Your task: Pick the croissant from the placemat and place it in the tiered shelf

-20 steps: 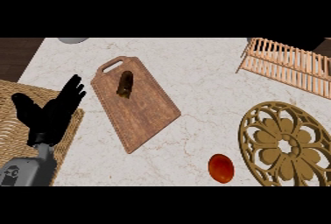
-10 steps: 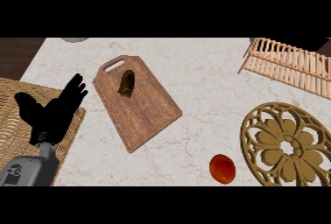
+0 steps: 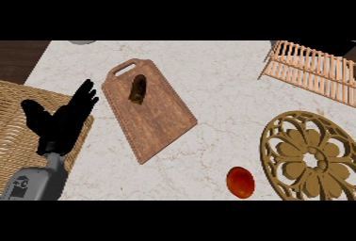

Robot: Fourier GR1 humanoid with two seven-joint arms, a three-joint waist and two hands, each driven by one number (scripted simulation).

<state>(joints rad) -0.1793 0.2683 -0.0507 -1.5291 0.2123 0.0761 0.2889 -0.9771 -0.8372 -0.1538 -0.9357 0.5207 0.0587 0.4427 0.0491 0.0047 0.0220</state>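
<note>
A small dark brown object lies on the upper part of a wooden board with a handle hole, left of the counter's middle. My left hand is open at the left, fingers pointing up and right, a short way left of the board and apart from the brown object. It holds nothing. A light wooden slatted shelf stands at the top right corner. My right hand does not show.
A woven straw mat lies at the left edge under my left hand. An ornate golden round trivet fills the lower right. A small red-orange object sits next to it. A grey object peeks in at the top.
The left hand has drifted slightly up and to the right, toward the board. Nothing else has moved.
</note>
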